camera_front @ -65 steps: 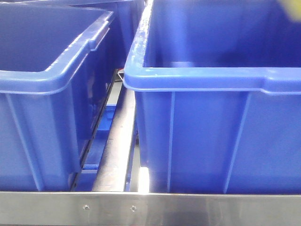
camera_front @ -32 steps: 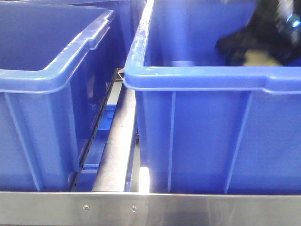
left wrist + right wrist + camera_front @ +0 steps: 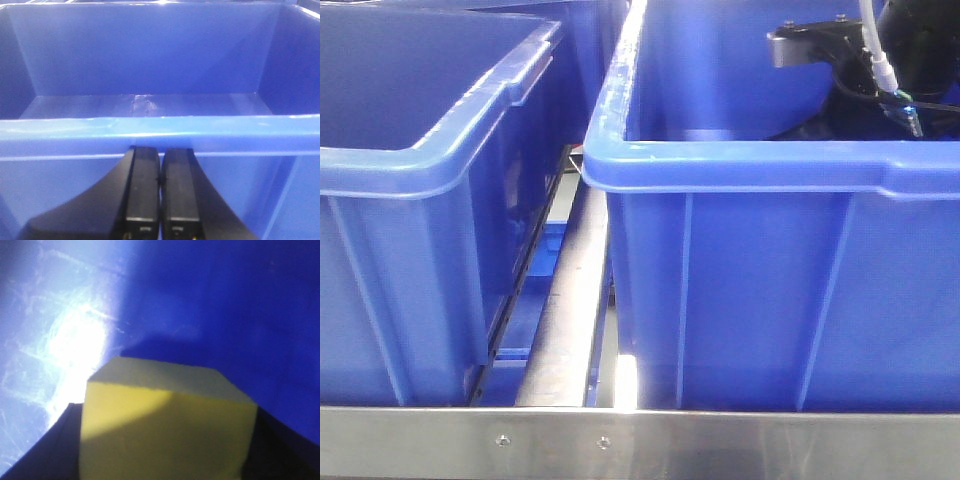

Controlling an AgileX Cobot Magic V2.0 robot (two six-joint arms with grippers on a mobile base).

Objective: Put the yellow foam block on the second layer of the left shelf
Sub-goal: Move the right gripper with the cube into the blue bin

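Observation:
The yellow foam block [image 3: 165,425] fills the lower middle of the right wrist view, held between the two dark fingers of my right gripper [image 3: 170,445], which is shut on it. Around it are the blue inner walls and the glaring floor of a bin. Whether the block touches the floor does not show. In the front view my right arm [image 3: 880,60] reaches down into the right blue bin [image 3: 770,165], and the bin's rim hides the block and the fingers. My left gripper [image 3: 160,152] is shut on nothing, its tips just below the near rim of another blue bin [image 3: 160,127].
A second blue bin [image 3: 420,170] stands to the left of the right one, with a narrow gap and a metal bar [image 3: 570,310] between them. A steel shelf rail [image 3: 640,440] runs along the front edge.
My right arm has come down from the upper right into the right bin. Two seconds ago only a yellow blur showed at the top right corner. The bins have not moved.

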